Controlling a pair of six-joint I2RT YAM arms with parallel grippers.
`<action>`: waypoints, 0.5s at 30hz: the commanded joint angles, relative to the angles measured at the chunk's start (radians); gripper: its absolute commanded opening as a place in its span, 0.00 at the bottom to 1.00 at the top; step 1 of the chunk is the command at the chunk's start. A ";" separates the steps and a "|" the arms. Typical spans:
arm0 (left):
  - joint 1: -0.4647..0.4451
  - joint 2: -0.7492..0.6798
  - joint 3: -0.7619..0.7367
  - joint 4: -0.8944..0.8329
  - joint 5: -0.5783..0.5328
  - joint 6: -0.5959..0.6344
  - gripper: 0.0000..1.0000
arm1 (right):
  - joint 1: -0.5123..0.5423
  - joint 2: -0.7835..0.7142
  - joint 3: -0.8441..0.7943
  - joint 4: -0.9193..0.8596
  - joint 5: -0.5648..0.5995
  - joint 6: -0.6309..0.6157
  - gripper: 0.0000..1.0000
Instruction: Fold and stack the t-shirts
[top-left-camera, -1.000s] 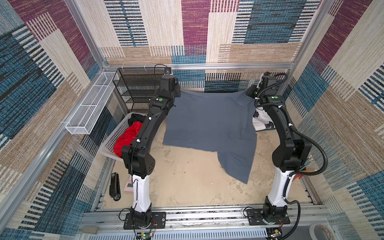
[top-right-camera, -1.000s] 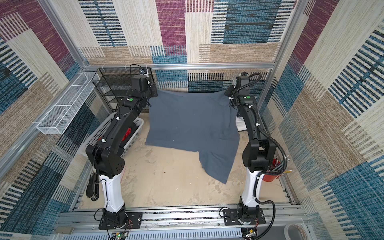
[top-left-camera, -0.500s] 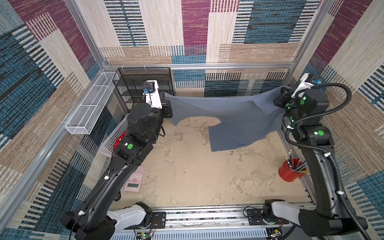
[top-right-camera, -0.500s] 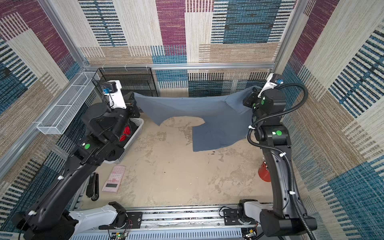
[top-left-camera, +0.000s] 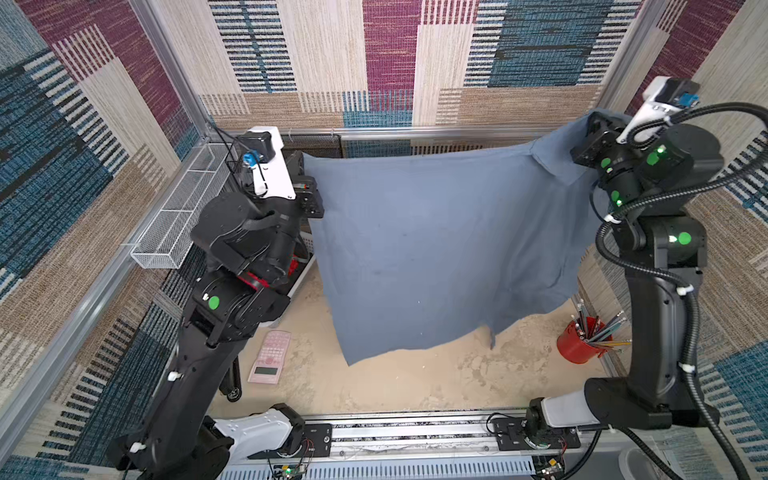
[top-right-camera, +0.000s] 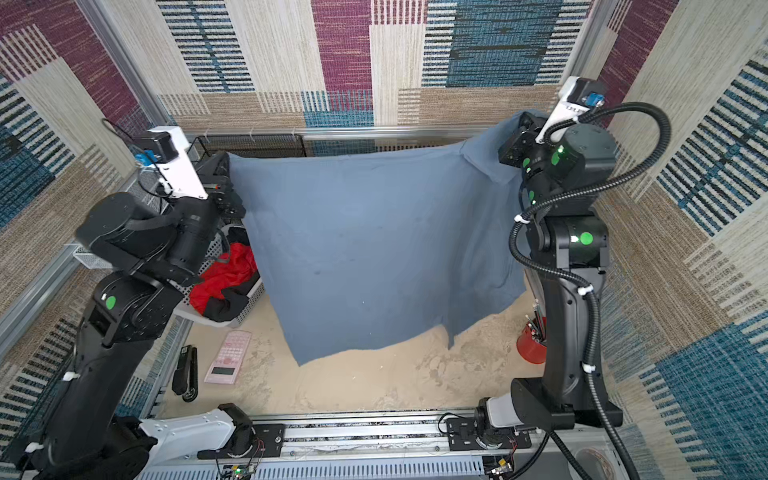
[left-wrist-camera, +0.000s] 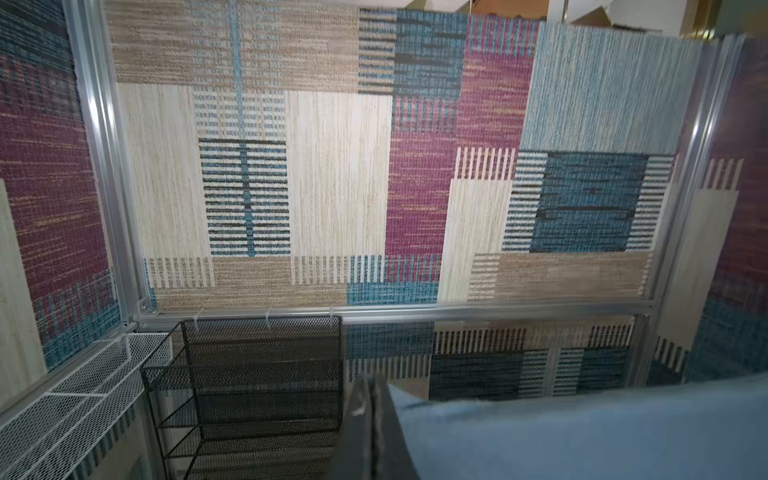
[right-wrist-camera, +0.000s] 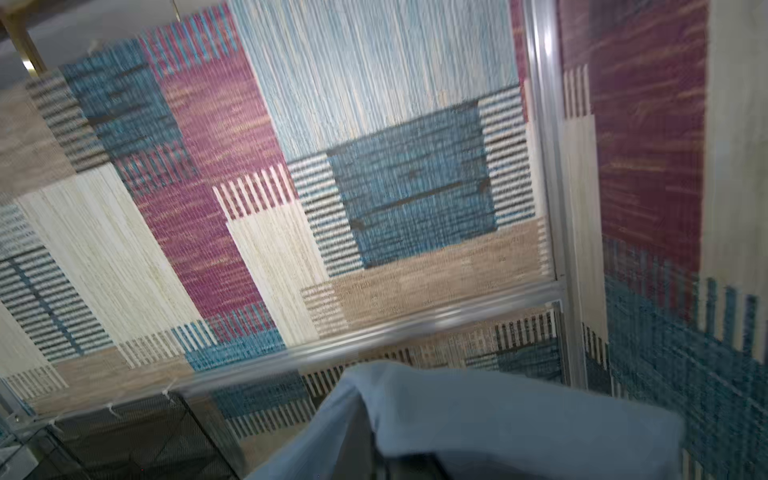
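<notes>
Your sandy tabletop (top-left-camera: 374, 390) carries a pink calculator (top-left-camera: 269, 356) and red pencil cup (top-left-camera: 577, 343); beyond them the slate-grey t-shirt (top-left-camera: 436, 249) hangs spread, its top corners clenched by the left gripper (left-wrist-camera: 369, 399) and right gripper (top-left-camera: 588, 139); a careless lowering could drag the hem across the cup, or a corner could slip.

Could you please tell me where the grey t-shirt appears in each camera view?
In a top view: the grey t-shirt hangs spread across the centre.
In a top view: again spread across the centre.
Left wrist: the pale blue-grey cloth in the near foreground.
Right wrist: likewise, the near foreground.
Shared landmark: the black mesh shelf against the back wall.
</notes>
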 joint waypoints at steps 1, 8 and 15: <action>0.044 0.032 -0.032 -0.008 -0.007 0.007 0.00 | 0.001 0.014 -0.094 0.030 -0.034 0.009 0.00; 0.229 0.228 -0.127 0.030 0.099 -0.126 0.00 | 0.001 0.150 -0.276 0.139 -0.075 0.004 0.00; 0.271 0.493 -0.178 0.156 0.101 -0.155 0.00 | 0.001 0.365 -0.413 0.262 -0.098 0.040 0.00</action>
